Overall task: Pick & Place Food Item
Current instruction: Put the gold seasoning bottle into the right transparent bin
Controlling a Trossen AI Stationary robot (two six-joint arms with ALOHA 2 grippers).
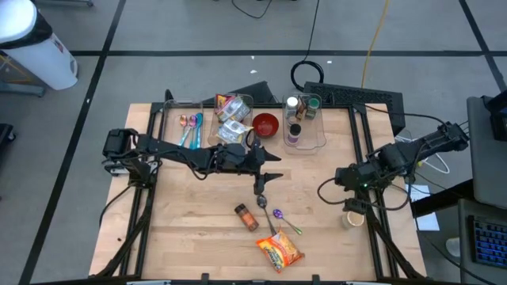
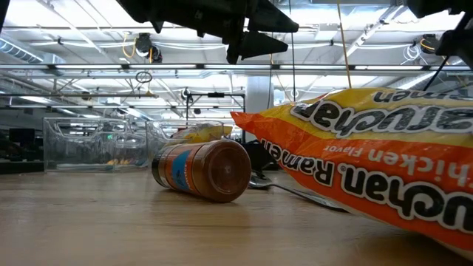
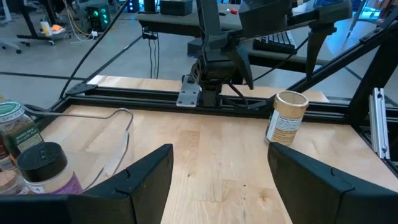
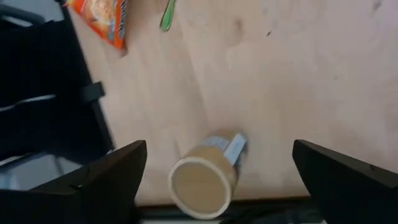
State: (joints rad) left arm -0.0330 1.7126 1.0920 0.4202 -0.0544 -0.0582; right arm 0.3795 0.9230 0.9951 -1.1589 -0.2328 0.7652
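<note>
Okay, I've got the left gripper (image 1: 272, 165) hovering over mid-surface, jaws released and empty, pointing across toward the right arm. Right gripper (image 1: 331, 180) is moving slowly near the right rail, jaws also spread wide, nothing between them; its wrist view looks straight down on a tan paper cup (image 4: 205, 174) standing at the surface (image 1: 190, 229) edge.

Food items I can see: the orange ramen packet (image 1: 280, 250) lies flat near the front edge, and the low view shows it right up against that camera. A brown spice jar (image 1: 245, 216) lies on its side just behind and left of the packet. A purple spoon (image 1: 279, 215) with a green handle sits between jar and packet.

Along the back: a clear bin with spoons (image 1: 190, 127), a bin with wrapped snacks (image 1: 231, 117), a red bowl (image 1: 265, 124), and a clear bin with spice bottles (image 1: 303, 119).
</note>
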